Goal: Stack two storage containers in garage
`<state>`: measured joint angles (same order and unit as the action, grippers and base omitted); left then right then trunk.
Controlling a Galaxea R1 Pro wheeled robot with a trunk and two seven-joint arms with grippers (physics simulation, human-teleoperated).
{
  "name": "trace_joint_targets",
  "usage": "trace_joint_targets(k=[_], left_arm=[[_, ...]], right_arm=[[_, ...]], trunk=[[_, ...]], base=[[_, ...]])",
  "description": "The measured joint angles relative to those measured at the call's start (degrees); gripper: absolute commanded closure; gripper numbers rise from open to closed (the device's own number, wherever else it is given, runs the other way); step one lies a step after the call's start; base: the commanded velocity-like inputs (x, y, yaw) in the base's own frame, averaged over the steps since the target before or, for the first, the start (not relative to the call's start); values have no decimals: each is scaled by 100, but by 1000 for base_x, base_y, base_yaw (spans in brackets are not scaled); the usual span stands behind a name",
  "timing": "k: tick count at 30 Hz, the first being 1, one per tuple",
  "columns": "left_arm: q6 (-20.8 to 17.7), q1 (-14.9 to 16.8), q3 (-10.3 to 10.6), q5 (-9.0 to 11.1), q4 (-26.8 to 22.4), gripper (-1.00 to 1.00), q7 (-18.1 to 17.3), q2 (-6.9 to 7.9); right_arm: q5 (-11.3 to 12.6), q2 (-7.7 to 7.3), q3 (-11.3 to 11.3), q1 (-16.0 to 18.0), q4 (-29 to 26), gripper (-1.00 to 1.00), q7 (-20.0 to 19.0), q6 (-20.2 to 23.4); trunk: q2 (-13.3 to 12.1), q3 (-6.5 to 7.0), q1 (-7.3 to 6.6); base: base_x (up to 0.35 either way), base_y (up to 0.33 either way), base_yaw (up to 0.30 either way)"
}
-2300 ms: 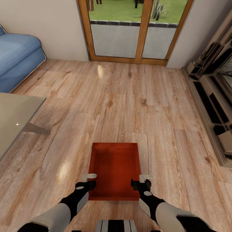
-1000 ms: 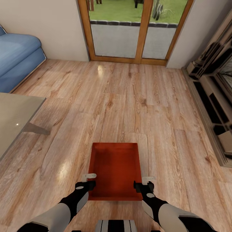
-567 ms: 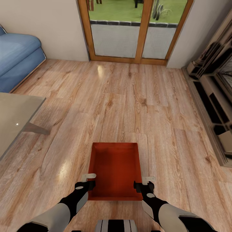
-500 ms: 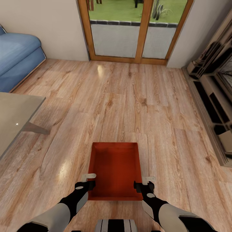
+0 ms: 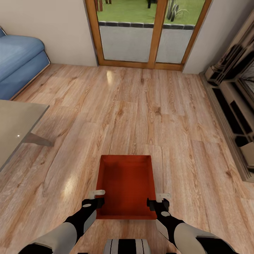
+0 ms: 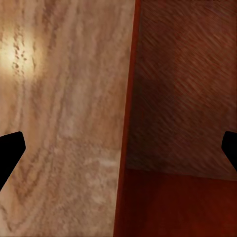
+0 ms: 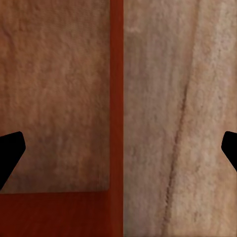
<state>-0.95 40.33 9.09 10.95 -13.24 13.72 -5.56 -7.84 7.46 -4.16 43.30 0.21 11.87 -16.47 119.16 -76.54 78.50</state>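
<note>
Jaws wide, straddling red container (image 5: 126, 185) side walls; left gripper (image 5: 96, 198), right gripper (image 5: 158, 201). Probably stiff, light; pinch thin walls.

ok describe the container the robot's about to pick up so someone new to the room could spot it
Start at the wood-framed glass doors on the far wall and come straight back over the light plank floor. The storage container lies near the robot, between the left gripper and right gripper. It is the one red-orange, lidless box there.
</note>
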Motion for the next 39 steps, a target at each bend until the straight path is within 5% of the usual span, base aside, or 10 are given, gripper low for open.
trace_joint_targets(k=[10,39], left_arm=[[0,0,-1,0,3,-100,0,-2],[-7,0,0,0,4,-100,-4,-2]], right_arm=[[0,0,2,0,0,-100,0,0],[0,6,2,0,0,-100,0,-16]], trunk=[[400,-179,219],[401,-180,220]], base=[[0,0,0],[0,0,0]])
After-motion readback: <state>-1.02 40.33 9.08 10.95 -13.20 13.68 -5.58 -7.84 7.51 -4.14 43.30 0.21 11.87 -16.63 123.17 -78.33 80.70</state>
